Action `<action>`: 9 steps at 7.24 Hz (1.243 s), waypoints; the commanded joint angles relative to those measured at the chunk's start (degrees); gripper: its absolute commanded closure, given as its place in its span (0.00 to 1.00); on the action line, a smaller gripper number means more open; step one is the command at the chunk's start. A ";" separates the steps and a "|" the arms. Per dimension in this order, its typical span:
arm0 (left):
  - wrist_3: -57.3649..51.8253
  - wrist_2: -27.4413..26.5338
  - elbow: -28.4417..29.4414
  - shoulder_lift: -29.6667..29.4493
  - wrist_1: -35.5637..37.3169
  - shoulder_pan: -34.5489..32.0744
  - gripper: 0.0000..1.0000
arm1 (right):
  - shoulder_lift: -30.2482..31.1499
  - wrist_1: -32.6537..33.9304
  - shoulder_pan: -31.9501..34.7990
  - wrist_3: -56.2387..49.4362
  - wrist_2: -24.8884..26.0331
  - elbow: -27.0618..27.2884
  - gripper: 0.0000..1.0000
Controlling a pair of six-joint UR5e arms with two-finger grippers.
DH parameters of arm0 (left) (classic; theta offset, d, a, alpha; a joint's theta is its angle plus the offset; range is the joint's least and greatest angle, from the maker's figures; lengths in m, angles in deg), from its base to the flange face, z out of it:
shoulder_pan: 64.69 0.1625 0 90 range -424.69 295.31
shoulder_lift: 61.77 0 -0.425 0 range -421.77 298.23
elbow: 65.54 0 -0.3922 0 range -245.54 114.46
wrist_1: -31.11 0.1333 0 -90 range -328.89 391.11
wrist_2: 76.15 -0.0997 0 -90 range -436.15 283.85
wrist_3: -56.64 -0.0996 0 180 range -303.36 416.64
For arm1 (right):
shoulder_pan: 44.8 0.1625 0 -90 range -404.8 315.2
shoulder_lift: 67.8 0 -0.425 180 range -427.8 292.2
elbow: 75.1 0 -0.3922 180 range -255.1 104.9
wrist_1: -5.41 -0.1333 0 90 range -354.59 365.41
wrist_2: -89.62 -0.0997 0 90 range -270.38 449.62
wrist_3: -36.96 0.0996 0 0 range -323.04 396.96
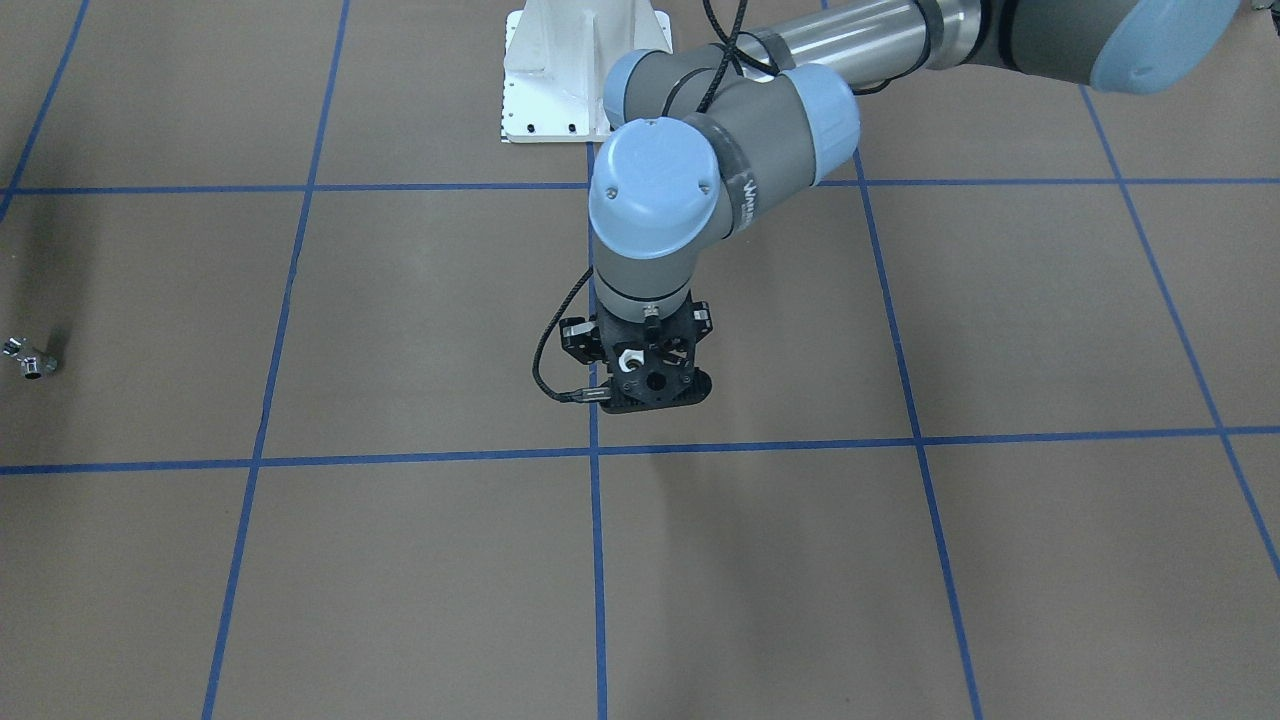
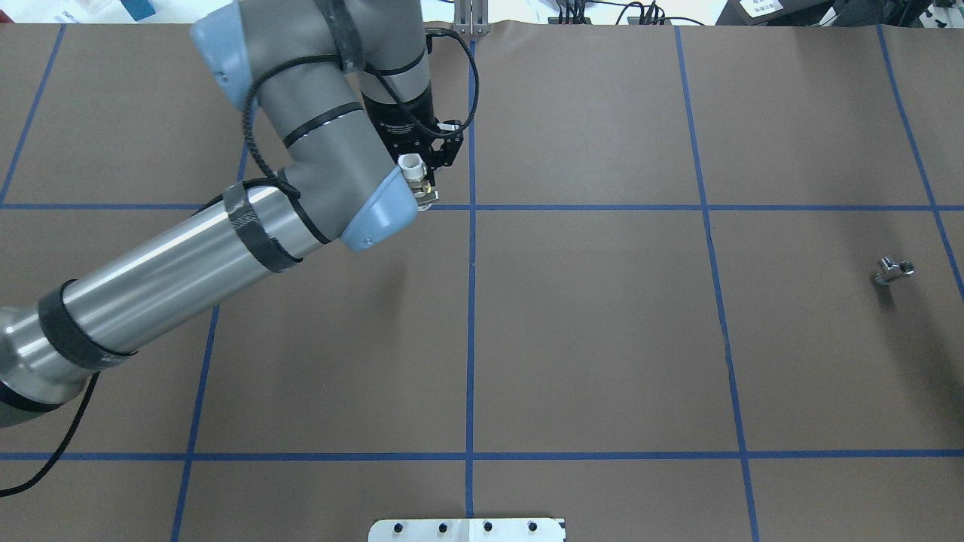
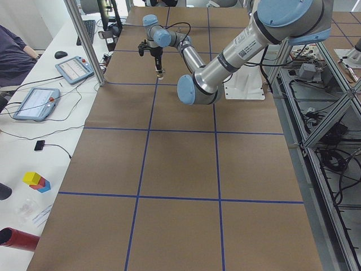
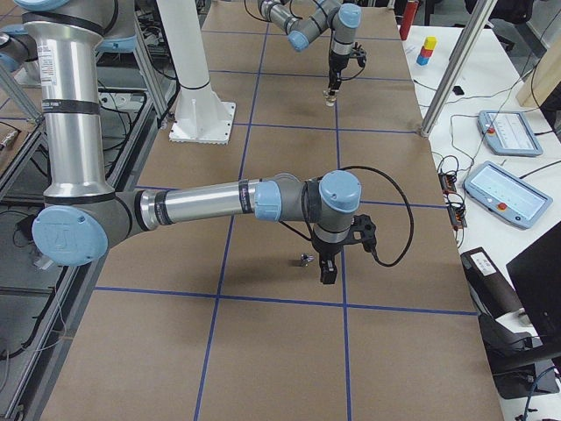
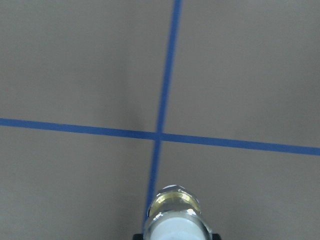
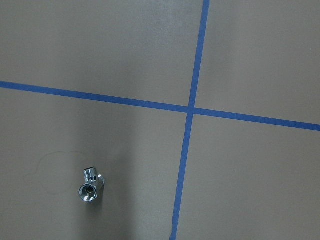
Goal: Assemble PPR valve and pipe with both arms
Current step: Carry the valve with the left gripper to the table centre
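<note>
1. The PPR valve (image 2: 412, 172), stubby, with a brass middle and smooth white plastic ends, hangs above the desk (image 2: 602, 339) near a crossing of blue tape lines (image 2: 471, 207).
2. The black skeletal left hand (image 2: 422, 184) is clamped on it, wrist pointing down.
3. The pipe (image 2: 893, 271), a shiny silver fitting with a dark round mouth, lies well apart on brown paper, just beside the downward-pointing right hand (image 4: 327, 274); I cannot tell how far that hand is open.
</note>
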 commanded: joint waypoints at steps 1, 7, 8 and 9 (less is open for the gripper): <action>2.16 -3.44 5.80 -1.08 -6.82 3.24 1.00 | -0.22 -0.01 -0.01 0.12 -3.19 0.11 0.00; 2.69 -3.53 6.53 -0.46 -8.87 5.62 1.00 | -0.57 -0.01 -0.01 0.03 -3.82 0.99 0.00; 2.69 -3.53 6.53 -0.46 -8.87 5.80 1.00 | -0.66 0.08 -0.01 0.03 -3.82 1.08 0.00; 2.69 -3.53 6.79 -0.46 -8.96 5.80 1.00 | -0.66 0.08 -0.01 0.03 -3.82 1.08 0.00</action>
